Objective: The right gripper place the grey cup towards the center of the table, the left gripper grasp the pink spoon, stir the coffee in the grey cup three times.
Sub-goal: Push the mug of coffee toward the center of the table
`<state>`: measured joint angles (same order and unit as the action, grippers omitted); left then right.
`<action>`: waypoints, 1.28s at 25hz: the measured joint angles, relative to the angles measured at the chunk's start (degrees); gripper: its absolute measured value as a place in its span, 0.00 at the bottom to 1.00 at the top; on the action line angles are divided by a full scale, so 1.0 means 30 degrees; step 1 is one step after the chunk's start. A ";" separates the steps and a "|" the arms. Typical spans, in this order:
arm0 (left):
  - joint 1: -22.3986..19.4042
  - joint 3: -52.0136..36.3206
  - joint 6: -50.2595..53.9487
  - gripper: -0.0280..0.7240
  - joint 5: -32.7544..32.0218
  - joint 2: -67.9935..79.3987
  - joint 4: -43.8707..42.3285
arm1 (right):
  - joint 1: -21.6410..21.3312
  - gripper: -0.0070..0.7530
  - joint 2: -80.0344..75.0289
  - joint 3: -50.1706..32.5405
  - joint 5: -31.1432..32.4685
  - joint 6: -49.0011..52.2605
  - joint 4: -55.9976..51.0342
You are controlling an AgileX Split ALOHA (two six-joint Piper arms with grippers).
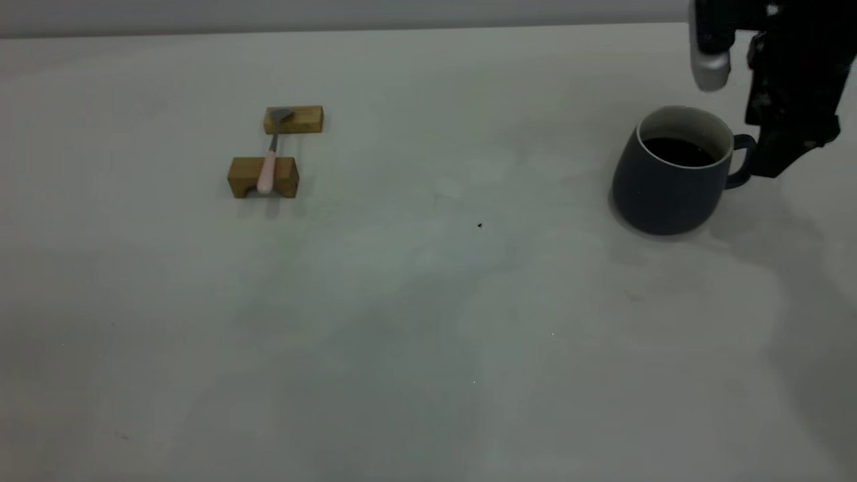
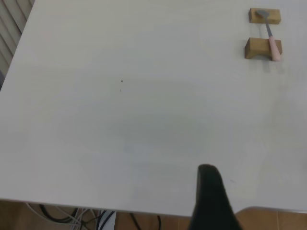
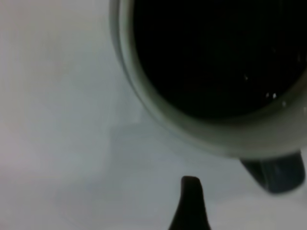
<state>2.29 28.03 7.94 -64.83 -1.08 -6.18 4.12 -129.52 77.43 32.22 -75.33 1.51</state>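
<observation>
Mug: we see the rounded slate-grey cup [image 1: 669, 184] holding dark coffee [image 1: 678, 151], handle toward the black right gripper [image 1: 776, 157], whose jaw state we cannot tell.
Spoon: the slim pink-handled spoon [image 1: 270, 161] bridges two tan wooden blocks [image 1: 263, 177], bowl pointing away from us.
Left gripper [image 2: 211, 201]: we see only one fingertip; open or closed, we cannot tell.

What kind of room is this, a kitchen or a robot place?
Probably a robot test bench, not a kitchen: a bare pale table, the right gripper by the grey cup of coffee, and the pink spoon staged on wooden blocks.

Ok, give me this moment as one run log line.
right gripper: at handle of dark grey cup holding coffee, far right | pink-handled metal spoon: untouched on two wooden blocks | left gripper: parked off table
</observation>
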 joint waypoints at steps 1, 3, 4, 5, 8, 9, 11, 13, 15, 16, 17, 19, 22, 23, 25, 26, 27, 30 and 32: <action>0.0000 0.0000 0.0000 0.78 0.0000 0.0000 0.0000 | 0.0000 0.88 -0.0257 0.0185 -0.0028 -0.0234 -0.0017; 0.0000 0.0000 0.0000 0.78 0.0000 0.0000 0.0000 | 0.0000 0.87 -0.0608 0.0526 -0.0046 -0.0537 -0.0034; 0.0000 0.0000 0.0000 0.78 0.0000 0.0000 0.0000 | 0.0000 0.87 -0.0778 0.0648 -0.0136 -0.0574 -0.0034; 0.0000 0.0000 0.0000 0.78 0.0000 0.0000 0.0000 | 0.0000 0.87 -0.0903 0.0743 -0.0280 -0.0650 -0.0054; 0.0000 0.0000 0.0000 0.78 0.0000 0.0000 0.0000 | 0.0000 0.85 -0.1067 0.0900 -0.0564 -0.0898 -0.0193; 0.0000 0.0000 0.0000 0.78 0.0000 0.0000 0.0000 | 0.0000 0.84 -0.1094 0.0900 -0.0569 -0.0944 -0.0360; 0.0000 0.0000 0.0000 0.78 0.0000 0.0000 0.0000 | 0.0000 0.80 -0.1167 0.0900 -0.0550 -0.1190 -0.0985; 0.0000 0.0000 0.0000 0.78 0.0000 0.0000 0.0000 | 0.0000 0.74 -0.1167 0.0900 -0.0358 -0.1700 -0.1596; 0.0000 0.0000 0.0000 0.78 0.0000 0.0000 0.0000 | 0.0015 0.64 -0.1167 0.0900 -0.0139 -0.2016 -0.2202; 0.0000 0.0000 0.0000 0.78 0.0000 0.0000 0.0000 | 0.0100 0.60 -0.1186 0.0900 -0.0048 -0.2073 -0.2427; 0.0000 0.0000 0.0000 0.78 0.0000 0.0000 0.0000 | 0.0181 0.55 -0.1186 0.0900 0.0035 -0.2089 -0.2584; 0.0000 0.0000 0.0000 0.78 0.0000 0.0000 0.0000 | 0.0423 0.44 -0.1186 0.0900 0.0153 -0.2106 -0.3071; 0.0000 0.0000 0.0000 0.78 0.0000 0.0000 -0.0017 | 0.0821 0.32 -0.1186 0.0900 0.0307 -0.2128 -0.3833; 0.0000 0.0000 0.0000 0.78 0.0000 0.0000 -0.0017 | 0.0970 0.30 -0.1186 0.0900 0.0371 -0.2128 -0.4075; 0.0000 0.0000 0.0000 0.78 0.0000 0.0000 -0.0017 | 0.1254 0.27 -0.1186 0.0900 0.0382 -0.2128 -0.4628; 0.0000 0.0000 0.0000 0.78 0.0000 0.0000 -0.0017 | 0.1393 0.27 -0.1186 0.0900 0.0362 -0.2128 -0.4838; 0.0000 0.0000 0.0000 0.78 0.0000 0.0000 -0.0017 | 0.1544 0.27 -0.1186 0.0900 0.0335 -0.2128 -0.5034; 0.0000 0.0000 0.0000 0.78 0.0000 0.0000 -0.0017 | 0.2265 0.27 -0.1186 0.0900 0.0082 -0.2066 -0.5260; 0.0000 0.0000 0.0000 0.78 0.0000 0.0000 -0.0017 | 0.2801 0.27 -0.1186 0.0900 -0.0171 -0.1986 -0.5440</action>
<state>2.29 28.03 7.94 -64.83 -1.08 -6.23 12.52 -133.08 80.13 31.70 -81.29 -14.81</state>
